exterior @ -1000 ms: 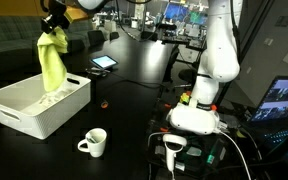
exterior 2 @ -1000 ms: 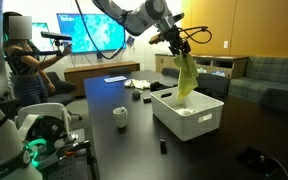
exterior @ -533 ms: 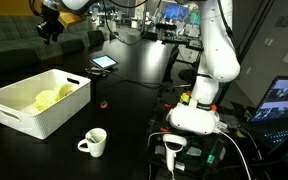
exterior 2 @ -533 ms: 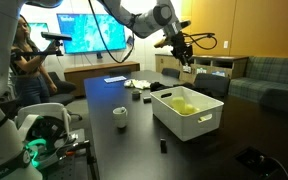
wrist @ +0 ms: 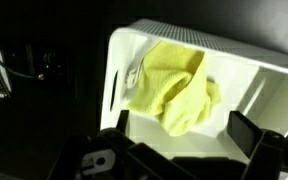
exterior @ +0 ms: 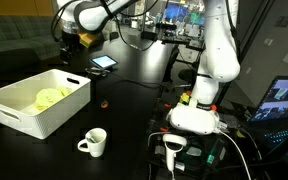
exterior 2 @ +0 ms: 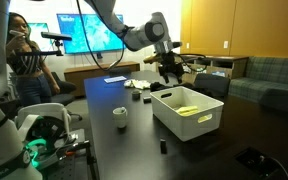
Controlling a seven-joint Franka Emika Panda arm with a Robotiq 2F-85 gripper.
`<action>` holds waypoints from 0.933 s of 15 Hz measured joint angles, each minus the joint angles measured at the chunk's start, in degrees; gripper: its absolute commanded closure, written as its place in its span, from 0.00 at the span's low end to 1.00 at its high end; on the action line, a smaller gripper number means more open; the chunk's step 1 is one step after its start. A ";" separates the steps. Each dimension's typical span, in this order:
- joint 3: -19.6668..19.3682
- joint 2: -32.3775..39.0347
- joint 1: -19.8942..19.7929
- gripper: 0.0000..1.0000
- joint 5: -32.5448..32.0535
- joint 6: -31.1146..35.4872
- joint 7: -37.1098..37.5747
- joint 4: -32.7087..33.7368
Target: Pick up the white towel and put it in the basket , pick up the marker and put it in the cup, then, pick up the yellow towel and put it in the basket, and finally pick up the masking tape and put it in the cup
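Inside the white basket [exterior: 24,116] [exterior 2: 184,126] [wrist: 115,70] the yellow towel [exterior: 52,97] [exterior 2: 187,110] [wrist: 174,85] lies crumpled toward one end, flat on the bottom, slightly longer along the basket's length. Beyond the basket, the tool [exterior: 69,40] [exterior 2: 171,72] [wrist: 179,135] hangs above the bench [exterior: 134,100], its jaws spread and empty.

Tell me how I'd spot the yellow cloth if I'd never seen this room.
Find the black table in an exterior view; on it stands a white basket. The yellow towel lies crumpled inside that basket, the only bright yellow thing there, unlike the white cup standing on the table outside it.
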 measured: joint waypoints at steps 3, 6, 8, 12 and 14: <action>0.00 -3.29 -0.09 0.00 1.32 3.15 0.13 -10.16; 0.00 -6.33 -0.45 0.00 3.37 7.86 0.91 -20.55; 0.01 -7.55 -0.93 0.00 6.78 12.13 0.99 -26.87; 0.47 -7.13 -2.28 0.00 17.88 19.79 0.37 -34.59; 1.32 -6.16 -3.13 0.00 24.52 22.54 -0.91 -36.02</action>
